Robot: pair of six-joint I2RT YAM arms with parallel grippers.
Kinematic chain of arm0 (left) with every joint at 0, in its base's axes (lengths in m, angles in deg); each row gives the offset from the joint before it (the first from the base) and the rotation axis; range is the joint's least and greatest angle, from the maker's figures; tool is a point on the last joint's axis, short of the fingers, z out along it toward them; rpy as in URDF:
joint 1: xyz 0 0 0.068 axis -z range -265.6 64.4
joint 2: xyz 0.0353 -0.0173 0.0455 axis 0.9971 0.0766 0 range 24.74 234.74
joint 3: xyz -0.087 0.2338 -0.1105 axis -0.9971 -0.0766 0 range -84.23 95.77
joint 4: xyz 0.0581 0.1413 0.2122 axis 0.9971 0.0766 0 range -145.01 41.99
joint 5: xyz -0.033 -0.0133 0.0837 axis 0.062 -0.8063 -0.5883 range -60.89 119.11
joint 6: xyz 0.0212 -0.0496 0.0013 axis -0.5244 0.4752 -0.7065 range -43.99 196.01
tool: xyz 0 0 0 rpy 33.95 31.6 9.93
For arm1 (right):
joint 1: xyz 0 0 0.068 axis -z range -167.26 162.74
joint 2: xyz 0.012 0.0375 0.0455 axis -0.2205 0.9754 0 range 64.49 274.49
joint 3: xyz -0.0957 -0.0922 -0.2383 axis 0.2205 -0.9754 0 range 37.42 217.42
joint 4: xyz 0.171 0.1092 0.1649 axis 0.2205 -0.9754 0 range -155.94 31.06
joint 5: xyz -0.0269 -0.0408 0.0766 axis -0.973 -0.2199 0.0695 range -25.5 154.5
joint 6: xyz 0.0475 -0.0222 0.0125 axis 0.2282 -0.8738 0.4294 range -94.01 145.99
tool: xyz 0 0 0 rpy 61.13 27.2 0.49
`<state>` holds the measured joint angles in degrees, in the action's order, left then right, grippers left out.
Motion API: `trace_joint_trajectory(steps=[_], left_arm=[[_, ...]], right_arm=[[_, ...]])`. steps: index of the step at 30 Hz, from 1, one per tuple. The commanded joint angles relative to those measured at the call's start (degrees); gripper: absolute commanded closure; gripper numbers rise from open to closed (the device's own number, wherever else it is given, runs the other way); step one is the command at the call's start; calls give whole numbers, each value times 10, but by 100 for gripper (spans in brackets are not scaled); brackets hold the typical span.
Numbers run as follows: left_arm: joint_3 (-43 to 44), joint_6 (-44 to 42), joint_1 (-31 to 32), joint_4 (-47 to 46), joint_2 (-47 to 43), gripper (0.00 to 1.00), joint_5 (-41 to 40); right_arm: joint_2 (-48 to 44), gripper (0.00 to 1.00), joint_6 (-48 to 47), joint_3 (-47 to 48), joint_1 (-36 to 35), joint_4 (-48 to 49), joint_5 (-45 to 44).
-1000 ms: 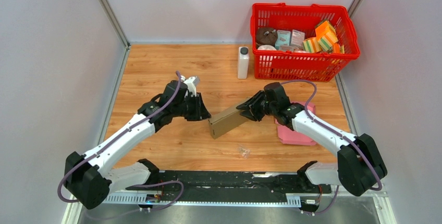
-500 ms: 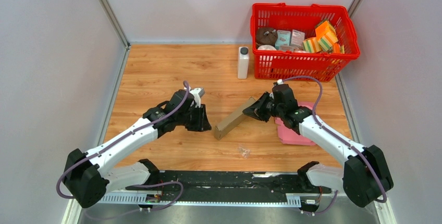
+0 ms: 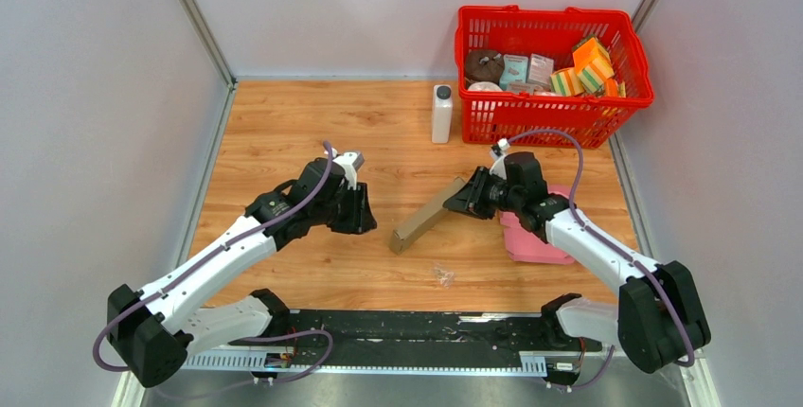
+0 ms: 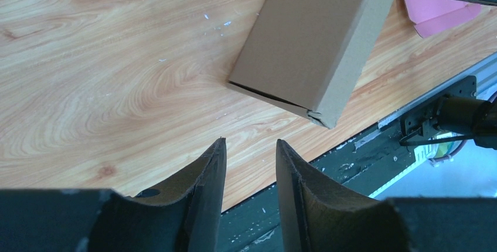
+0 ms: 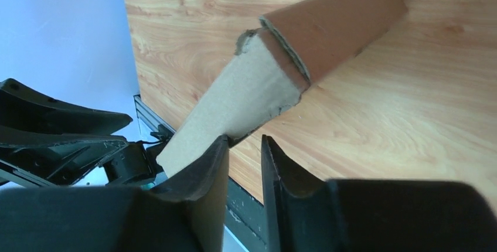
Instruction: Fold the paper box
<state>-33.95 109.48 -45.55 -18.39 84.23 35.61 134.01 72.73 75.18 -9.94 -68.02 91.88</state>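
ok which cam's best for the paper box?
Left wrist: the paper box is close up, its closed end seam sharp. Top external has the whole box, but small. Right wrist catches only the box at its other, ragged end.

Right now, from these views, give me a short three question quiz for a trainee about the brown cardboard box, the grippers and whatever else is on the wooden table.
1. True or false: the left gripper is clamped on the long brown cardboard box.
2. In the top view, what stands just left of the red plastic basket? A) a white plastic bottle B) a green mug C) a metal can
3. What colour is the flat paper sheet lying on the wooden table?
Key: 1 false, its jaws are open and the box lies clear of them. 2 A. 3 pink.
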Motion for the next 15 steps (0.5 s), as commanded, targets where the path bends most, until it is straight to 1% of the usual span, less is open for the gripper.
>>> trace_joint_trajectory(steps=[1,3,4,5,6,7,8,9,11,13,14,15], left_arm=[[34,-20,-1,-8,29,54,4],[55,-26,0,-11,46,52,9],[63,-32,0,-15,68,52,11],[72,-34,-1,-16,78,52,16],[85,-35,-1,-21,90,52,27],[90,-36,0,-34,111,52,33],[95,-36,-1,-40,120,52,39],[102,-36,0,-46,129,52,47],[110,-38,0,-55,157,52,49],[112,-42,-1,-68,182,51,36],[115,-45,-3,-69,194,51,31],[124,-47,-12,-69,207,51,26]], right_arm=[[-8,63,-87,-38,29,-207,-104],[-51,55,-76,-39,36,-238,-109],[-64,48,-72,-42,48,-242,-96],[-80,45,-68,-50,54,-244,-88],[-108,40,-55,-54,58,-241,-74],[-120,37,-50,-59,62,-229,-63],[-129,33,-44,-74,64,-194,-52],[-135,27,-36,-86,65,-163,-24],[-123,25,-10,-108,65,-75,-8],[-77,22,-30,-93,66,-57,-4],[-57,21,-31,-88,67,-21,-1],[-9,22,-30,-80,68,11,11]])
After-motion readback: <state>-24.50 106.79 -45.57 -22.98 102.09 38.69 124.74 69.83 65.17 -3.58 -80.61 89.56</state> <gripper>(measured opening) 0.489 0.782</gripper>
